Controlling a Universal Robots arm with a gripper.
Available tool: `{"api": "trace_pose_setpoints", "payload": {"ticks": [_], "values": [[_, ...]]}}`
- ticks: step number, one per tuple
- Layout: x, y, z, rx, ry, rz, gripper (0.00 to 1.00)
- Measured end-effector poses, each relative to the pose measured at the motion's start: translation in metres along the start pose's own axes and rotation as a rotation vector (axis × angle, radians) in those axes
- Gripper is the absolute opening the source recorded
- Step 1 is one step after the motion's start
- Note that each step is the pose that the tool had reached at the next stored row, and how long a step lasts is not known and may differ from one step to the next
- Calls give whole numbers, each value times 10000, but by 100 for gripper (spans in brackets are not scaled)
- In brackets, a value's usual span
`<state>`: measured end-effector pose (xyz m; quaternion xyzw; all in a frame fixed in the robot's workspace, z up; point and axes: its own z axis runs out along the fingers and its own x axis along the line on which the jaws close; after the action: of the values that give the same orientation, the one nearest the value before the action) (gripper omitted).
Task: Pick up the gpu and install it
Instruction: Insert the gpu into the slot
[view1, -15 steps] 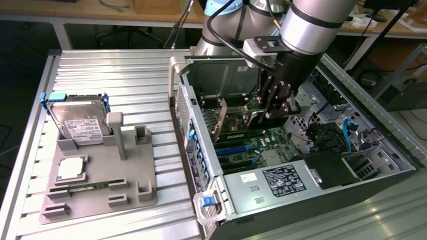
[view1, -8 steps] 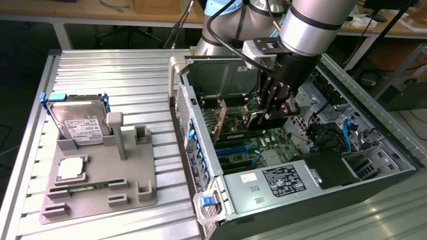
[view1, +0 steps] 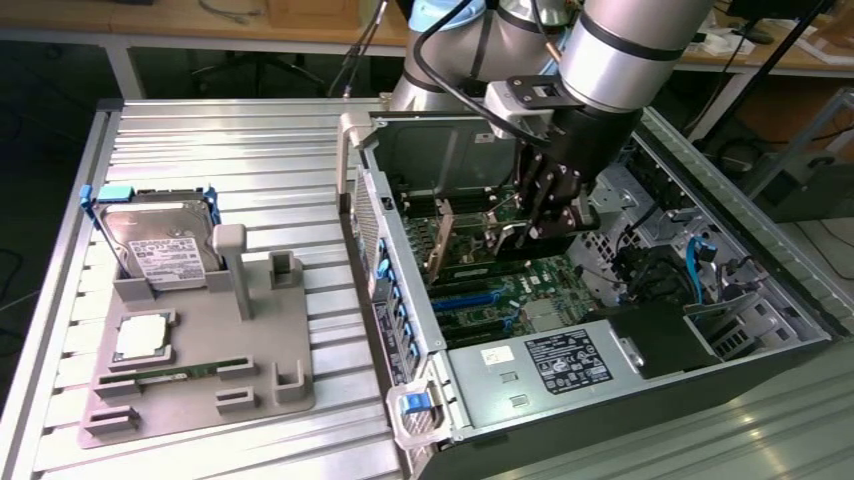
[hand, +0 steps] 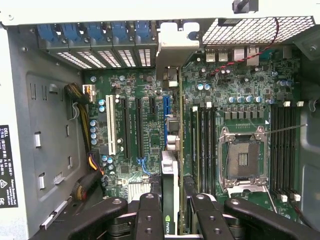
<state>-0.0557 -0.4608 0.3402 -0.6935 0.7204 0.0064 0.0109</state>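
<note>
The open case (view1: 747, 250) leaves room above the motherboard (hand: 135, 135). The gripper (view1: 545, 222) (closed on the gpu (hand: 170, 185), which stands edge-on) hangs in that gap, hemmed by the case's rear wall (view1: 447, 155) and cables (view1: 701, 265). The power supply (view1: 547, 365) blocks one end.

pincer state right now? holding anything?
Pincer: closed on the graphics card, holding it edge-on over the motherboard inside the open computer case.
</note>
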Motion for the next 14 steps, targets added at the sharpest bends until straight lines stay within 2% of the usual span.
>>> {"api": "trace_pose_setpoints", "payload": {"ticks": [14], "values": [[2,4,51,0,0,0,27]]}}
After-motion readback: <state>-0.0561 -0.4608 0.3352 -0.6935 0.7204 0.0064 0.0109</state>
